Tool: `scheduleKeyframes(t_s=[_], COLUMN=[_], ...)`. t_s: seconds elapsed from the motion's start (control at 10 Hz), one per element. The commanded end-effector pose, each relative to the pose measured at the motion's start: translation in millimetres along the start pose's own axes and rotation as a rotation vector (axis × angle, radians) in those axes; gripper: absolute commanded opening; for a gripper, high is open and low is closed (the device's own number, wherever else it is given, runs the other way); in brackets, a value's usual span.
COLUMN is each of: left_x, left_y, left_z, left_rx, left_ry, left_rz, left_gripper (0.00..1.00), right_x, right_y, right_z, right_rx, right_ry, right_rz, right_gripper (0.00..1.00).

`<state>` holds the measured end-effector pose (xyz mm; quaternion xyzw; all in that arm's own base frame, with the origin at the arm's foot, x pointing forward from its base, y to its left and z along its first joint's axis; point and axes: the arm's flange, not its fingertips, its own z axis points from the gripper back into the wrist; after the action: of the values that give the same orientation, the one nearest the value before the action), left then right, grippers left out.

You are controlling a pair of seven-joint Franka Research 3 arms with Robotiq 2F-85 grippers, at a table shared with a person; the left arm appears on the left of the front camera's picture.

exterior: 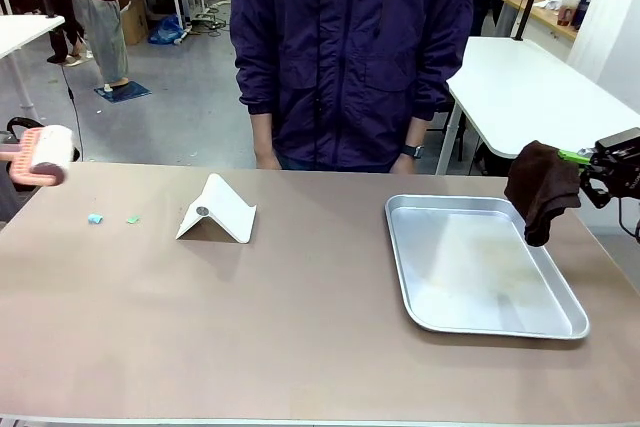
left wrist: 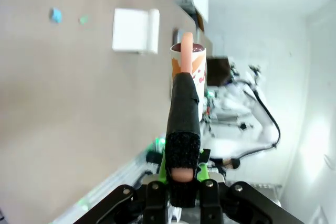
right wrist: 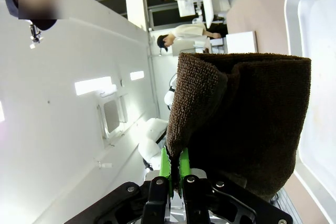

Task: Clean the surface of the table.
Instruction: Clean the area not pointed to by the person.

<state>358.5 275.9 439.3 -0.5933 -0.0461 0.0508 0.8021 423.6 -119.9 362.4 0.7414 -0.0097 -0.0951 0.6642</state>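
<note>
The brownish-tan table (exterior: 300,317) carries two small scraps, one blue (exterior: 95,218) and one green (exterior: 132,218), near its left end. A lint roller (exterior: 40,157) with a pink handle hovers over the table's far left corner. In the left wrist view my left gripper (left wrist: 182,174) is shut on the roller's black-wrapped handle (left wrist: 184,114), and the scraps (left wrist: 55,15) lie farther off. My right gripper (exterior: 598,163) is shut on a dark brown cloth (exterior: 543,190), which hangs above the tray's right rim. In the right wrist view the cloth (right wrist: 247,119) rises from that gripper (right wrist: 175,169).
A shiny metal tray (exterior: 405,247) lies on the right half of the table. A white folded stand (exterior: 217,210) sits left of centre. A person in a dark jacket (exterior: 350,47) stands at the far edge, hands down. A white table (exterior: 530,87) stands behind on the right.
</note>
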Motion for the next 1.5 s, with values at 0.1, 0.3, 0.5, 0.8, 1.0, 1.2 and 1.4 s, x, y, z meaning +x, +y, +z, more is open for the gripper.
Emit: scheduleKeyframes(t_s=[0.1, 0.3, 0.5, 0.8, 1.0, 1.2, 1.4], left_x=[-7.4, -27.2, -28.7, -28.7, -28.7, -10.1, 23.9], left_y=[37.1, 66.9, 61.8, 61.8, 61.8, 64.9, 73.7], left_z=[83.2, 109.1, 93.0, 93.0, 93.0, 82.0, 58.4], left_rx=[-0.056, -0.055, -0.049, -0.049, -0.049, -0.021, 0.062], left_ry=[0.022, 0.001, -0.010, -0.010, -0.010, 0.013, 0.042], left_rz=[-0.025, -0.007, 0.011, 0.011, 0.011, 0.005, 0.078], left_gripper=[0.03, 0.03, 0.03, 0.03, 0.03, 0.22, 0.22], right_x=[-1.1, -1.1, -1.1, -1.1, -1.1, -1.1, -1.1], right_y=[6.3, 6.3, 6.3, 6.3, 6.3, 6.3, 6.3], right_z=[0.2, 0.2, 0.2, 0.2, 0.2, 0.2, 0.2], right_rx=[0.009, 0.009, 0.009, 0.009, 0.009, 0.009, 0.009], right_ry=[-0.001, -0.001, -0.001, -0.001, -0.001, -0.001, -0.001], right_rz=[-0.012, -0.012, -0.012, -0.012, -0.012, -0.012, -0.012], right_gripper=[0.07, 0.07, 0.07, 0.07, 0.07, 0.07, 0.07])
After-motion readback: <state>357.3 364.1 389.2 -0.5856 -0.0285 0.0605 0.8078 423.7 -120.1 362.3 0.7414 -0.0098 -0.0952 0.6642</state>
